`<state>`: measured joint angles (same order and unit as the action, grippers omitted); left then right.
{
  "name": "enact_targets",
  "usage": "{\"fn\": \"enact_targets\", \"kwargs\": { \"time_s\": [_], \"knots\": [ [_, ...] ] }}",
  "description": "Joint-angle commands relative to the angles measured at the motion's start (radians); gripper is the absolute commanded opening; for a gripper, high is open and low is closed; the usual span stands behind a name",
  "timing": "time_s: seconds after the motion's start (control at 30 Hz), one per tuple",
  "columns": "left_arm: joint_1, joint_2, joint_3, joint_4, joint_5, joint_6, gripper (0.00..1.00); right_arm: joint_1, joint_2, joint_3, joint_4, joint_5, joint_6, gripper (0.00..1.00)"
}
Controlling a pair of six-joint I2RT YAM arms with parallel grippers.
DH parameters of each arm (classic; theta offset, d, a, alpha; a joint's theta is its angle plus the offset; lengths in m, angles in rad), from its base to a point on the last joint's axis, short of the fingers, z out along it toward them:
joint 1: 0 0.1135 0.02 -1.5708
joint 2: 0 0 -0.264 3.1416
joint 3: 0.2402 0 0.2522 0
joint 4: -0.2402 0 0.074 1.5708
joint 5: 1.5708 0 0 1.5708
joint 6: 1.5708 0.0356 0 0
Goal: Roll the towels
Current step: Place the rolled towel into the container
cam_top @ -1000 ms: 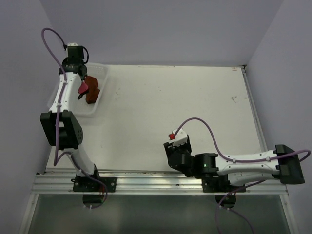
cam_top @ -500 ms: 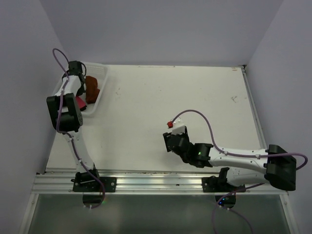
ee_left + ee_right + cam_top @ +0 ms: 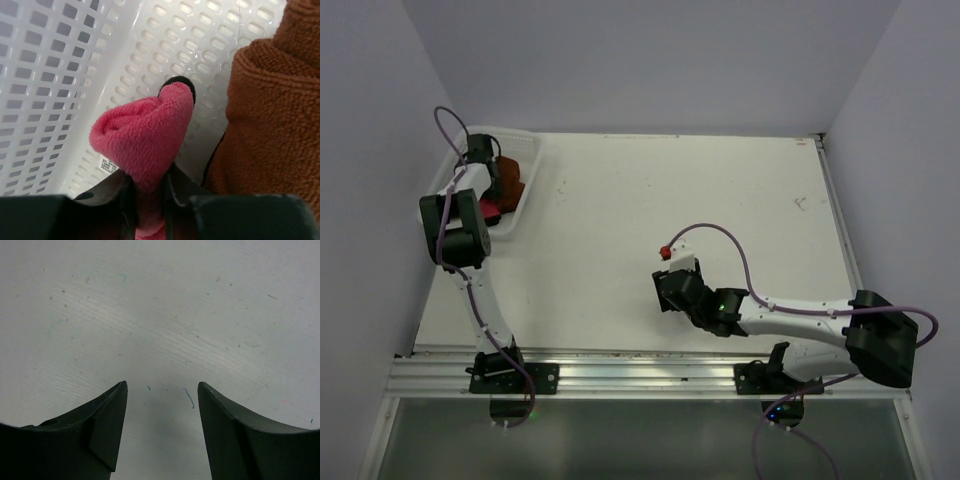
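White mesh basket (image 3: 532, 168) sits at the far-left corner of the table (image 3: 720, 190), with both towels in it. The rust-brown towel (image 3: 270, 125) is bunched against the right side, fuzzy, folded edge showing. The pink towel (image 3: 145, 135) is just beside it, rolled into a blunt nose with dark edging at the tip, resting against the basket wall. Left gripper (image 3: 147, 182) is down inside the basket, jaws narrow, pinching the pink roll's near end. Right gripper (image 3: 162, 390) hangs low over bare tabletop, jaws wide, nothing between them. Small printed sticker (image 3: 106, 164) on the basket floor, text too small to read.
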<state>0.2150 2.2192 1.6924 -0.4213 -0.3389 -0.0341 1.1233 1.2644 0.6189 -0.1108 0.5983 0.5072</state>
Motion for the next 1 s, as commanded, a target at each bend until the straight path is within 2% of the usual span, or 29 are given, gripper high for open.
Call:
{"fn": "enact_targets", "kwargs": {
  "time_s": [0.0, 0.1, 0.13, 0.17, 0.27, 0.47, 0.7, 0.97],
  "knots": [
    [0.018, -0.036, -0.049, 0.084, 0.052, -0.026, 0.27, -0.007, 0.012, 0.031, 0.034, -0.023, 0.011, 0.62],
    [0.03, -0.026, -0.046, 0.075, 0.066, -0.044, 0.36, -0.008, 0.016, 0.035, 0.026, -0.018, 0.007, 0.62],
    [0.032, -0.026, -0.046, 0.075, 0.067, -0.047, 0.41, -0.008, 0.018, 0.035, 0.025, -0.017, 0.005, 0.62],
    [0.034, -0.027, -0.048, 0.075, 0.069, -0.05, 0.5, -0.008, 0.016, 0.036, 0.025, -0.014, 0.005, 0.62],
    [0.037, -0.032, -0.039, 0.062, 0.072, -0.067, 0.6, -0.008, 0.012, 0.039, 0.017, -0.012, 0.002, 0.62],
    [0.037, -0.073, -0.031, 0.03, 0.06, -0.104, 0.74, -0.01, 0.003, 0.059, -0.027, 0.005, -0.001, 0.62],
    [0.037, -0.144, -0.011, -0.008, 0.018, -0.136, 0.79, -0.01, -0.022, 0.074, -0.056, 0.011, -0.016, 0.61],
    [0.037, -0.21, -0.005, -0.013, 0.003, -0.155, 0.8, -0.01, -0.028, 0.125, -0.098, 0.015, -0.032, 0.61]
  ]
}}
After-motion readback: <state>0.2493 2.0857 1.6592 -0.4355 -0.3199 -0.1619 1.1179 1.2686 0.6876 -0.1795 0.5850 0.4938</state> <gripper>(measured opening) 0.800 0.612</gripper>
